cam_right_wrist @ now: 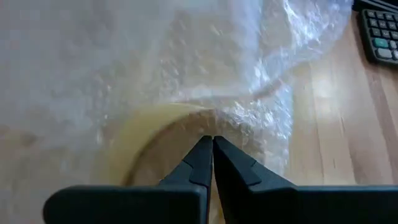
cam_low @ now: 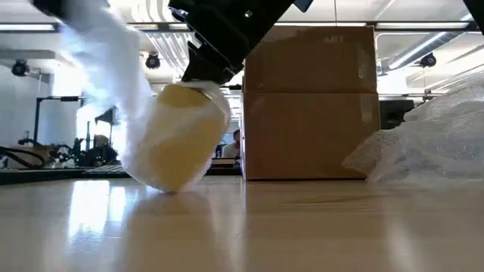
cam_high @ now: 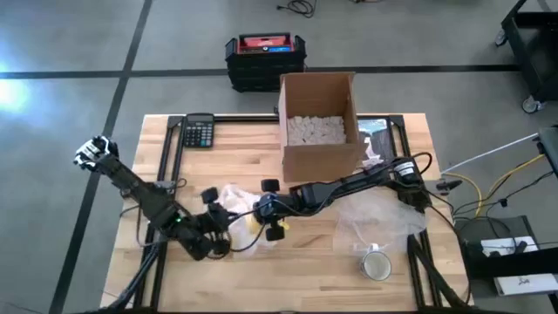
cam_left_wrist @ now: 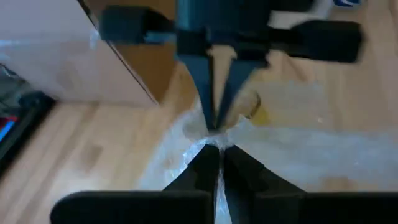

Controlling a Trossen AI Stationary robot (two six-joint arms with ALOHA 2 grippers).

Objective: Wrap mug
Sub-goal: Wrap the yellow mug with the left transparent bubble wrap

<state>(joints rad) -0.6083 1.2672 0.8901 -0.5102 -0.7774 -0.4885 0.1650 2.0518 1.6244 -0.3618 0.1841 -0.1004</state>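
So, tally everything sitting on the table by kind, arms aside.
Mug: 1
Bubble wrap sheets: 2
Box: 1
Calculator: 1
Tape roll: 1
Flat printed packet: 1
Total: 7

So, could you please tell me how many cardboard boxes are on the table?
1: the open cardboard box stands at the table's far edge, beside the calculator.

Table (cam_high: 331, 253): pale wood planks, smooth, showing a slight sheen. Box (cam_high: 319, 122): matt brown cardboard. Bubble wrap (cam_right_wrist: 205, 68): clear crinkled plastic, glinting. Mug (cam_low: 181, 136): smooth yellow, looking glazed.
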